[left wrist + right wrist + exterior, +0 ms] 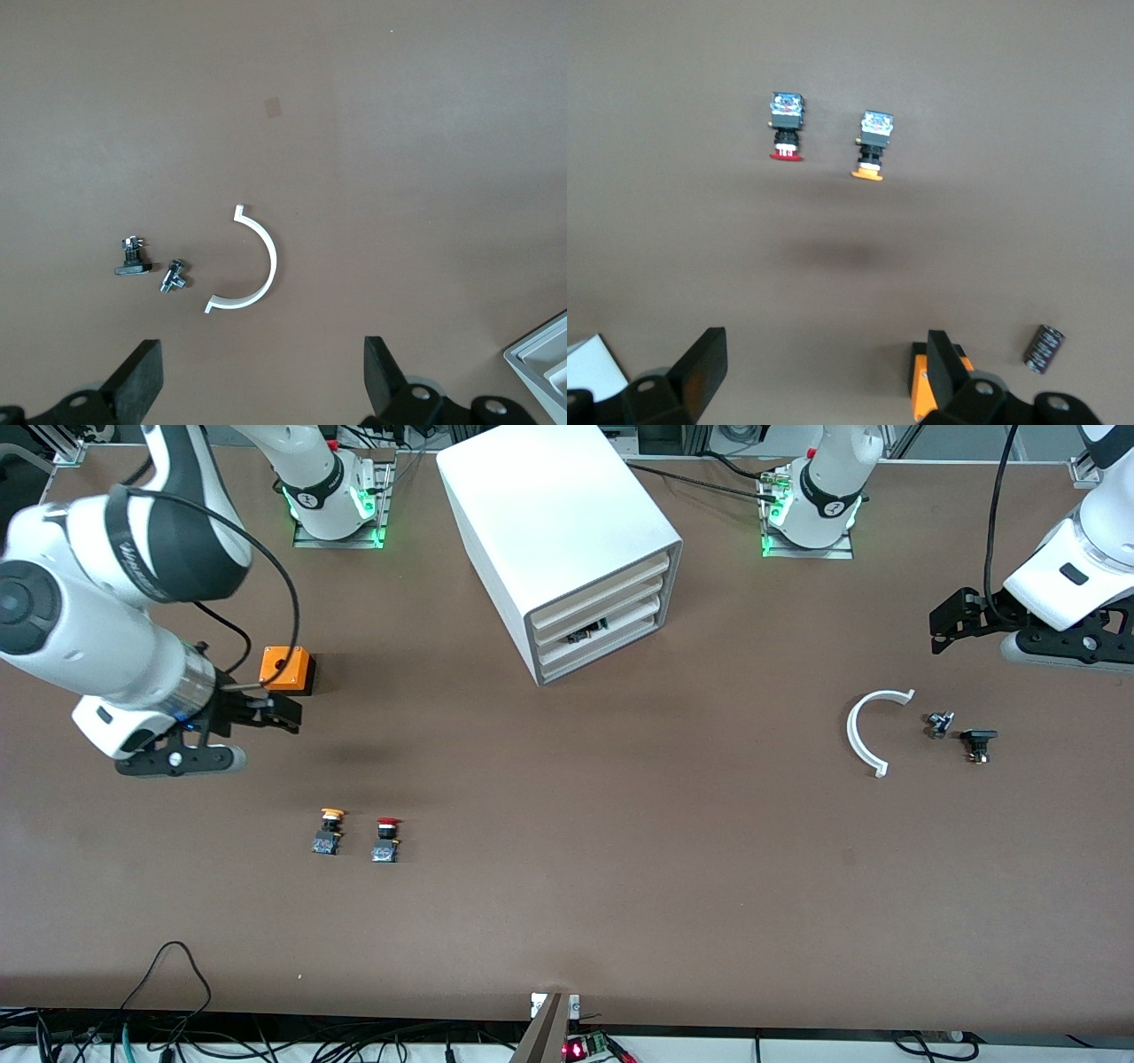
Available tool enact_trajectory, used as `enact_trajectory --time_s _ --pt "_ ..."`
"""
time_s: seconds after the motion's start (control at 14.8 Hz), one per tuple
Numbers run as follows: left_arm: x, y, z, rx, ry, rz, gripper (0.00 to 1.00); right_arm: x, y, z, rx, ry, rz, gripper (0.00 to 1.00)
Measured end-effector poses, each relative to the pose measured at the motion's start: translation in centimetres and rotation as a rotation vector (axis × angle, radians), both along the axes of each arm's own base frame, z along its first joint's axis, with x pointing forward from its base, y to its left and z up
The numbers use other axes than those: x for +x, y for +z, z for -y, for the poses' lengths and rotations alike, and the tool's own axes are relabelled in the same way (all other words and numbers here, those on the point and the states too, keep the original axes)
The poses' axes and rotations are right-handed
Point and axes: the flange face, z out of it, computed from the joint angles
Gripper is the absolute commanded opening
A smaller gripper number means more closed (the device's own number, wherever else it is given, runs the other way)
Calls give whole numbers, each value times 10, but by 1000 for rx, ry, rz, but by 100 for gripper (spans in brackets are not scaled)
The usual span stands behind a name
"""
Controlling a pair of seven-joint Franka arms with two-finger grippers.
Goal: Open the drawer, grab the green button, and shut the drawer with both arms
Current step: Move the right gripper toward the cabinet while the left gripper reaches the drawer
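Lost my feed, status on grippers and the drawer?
Left gripper open, over white arc clip at the left arm's end. Right gripper open, beside orange box. Lowest drawer shut, green button unseen. Nothing in front of cabinet.

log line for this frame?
drawer: shut | button: not visible | left end effector: open, over white arc clip | right end effector: open, by orange box

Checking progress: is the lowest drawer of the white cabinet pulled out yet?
No: in the front view the drawer sits flush in the cabinet, like those above.
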Motion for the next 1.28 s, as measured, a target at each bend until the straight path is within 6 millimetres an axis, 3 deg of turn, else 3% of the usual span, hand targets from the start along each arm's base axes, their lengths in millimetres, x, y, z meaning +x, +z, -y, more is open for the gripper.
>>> enact_trajectory --time_s 0.34,0.95,1.15,1.28 --pt "0 0 0 0 0 0 100 9 -22 -23 39 -12 5 100" --pt "-4 -3 -1 3 2 -37 100 6 -31 -84 58 -105 53 100" --pt "-9 -16 0 9 4 -122 100 6 -20 -112 73 -155 80 100" --pt "-7 -40 14 -20 -16 -205 100 8 -14 -133 85 -188 96 100"
